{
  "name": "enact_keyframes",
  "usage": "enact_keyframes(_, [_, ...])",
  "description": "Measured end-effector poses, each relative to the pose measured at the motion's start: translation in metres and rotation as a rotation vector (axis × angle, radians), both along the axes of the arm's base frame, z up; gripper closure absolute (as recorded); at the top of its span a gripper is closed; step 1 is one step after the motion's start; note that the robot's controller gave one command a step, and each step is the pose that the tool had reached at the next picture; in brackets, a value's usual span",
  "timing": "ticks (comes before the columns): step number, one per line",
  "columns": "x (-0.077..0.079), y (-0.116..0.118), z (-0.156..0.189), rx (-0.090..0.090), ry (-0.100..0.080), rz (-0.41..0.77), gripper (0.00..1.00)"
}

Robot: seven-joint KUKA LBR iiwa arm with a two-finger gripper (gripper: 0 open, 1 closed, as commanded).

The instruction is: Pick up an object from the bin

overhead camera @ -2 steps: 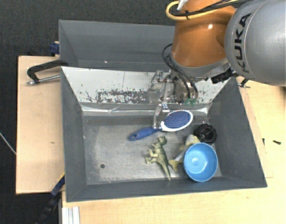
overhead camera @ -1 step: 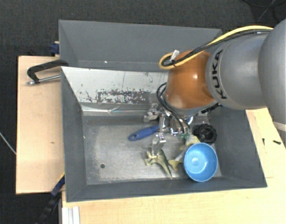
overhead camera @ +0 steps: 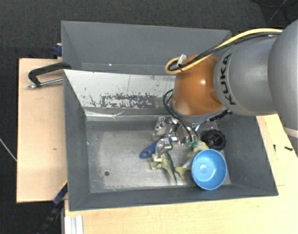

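My gripper (overhead camera: 164,141), a shiny metal assembly under the orange cover, hangs low over the right half of the bin floor. Directly below it lies a small blue piece (overhead camera: 147,153) and a tangle of olive-green and yellow toy figures (overhead camera: 169,167). A blue bowl (overhead camera: 208,168) rests to the right of them, rim tilted toward the camera. A black round knob-like thing (overhead camera: 214,139) sits just behind the bowl. Nothing shows plainly between the fingers.
The arm and its orange cover hang over the bin's back right part, hiding what lies beneath. The left half of the bin floor shows bare grey metal with one small dark speck.
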State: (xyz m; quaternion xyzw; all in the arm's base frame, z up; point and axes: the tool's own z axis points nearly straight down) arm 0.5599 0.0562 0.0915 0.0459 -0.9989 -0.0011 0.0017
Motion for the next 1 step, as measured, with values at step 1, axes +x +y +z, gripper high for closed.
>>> enact_keyframes(1, [-0.0003,0.0182,0.1411,0.001,-0.016,-0.009,1.0])
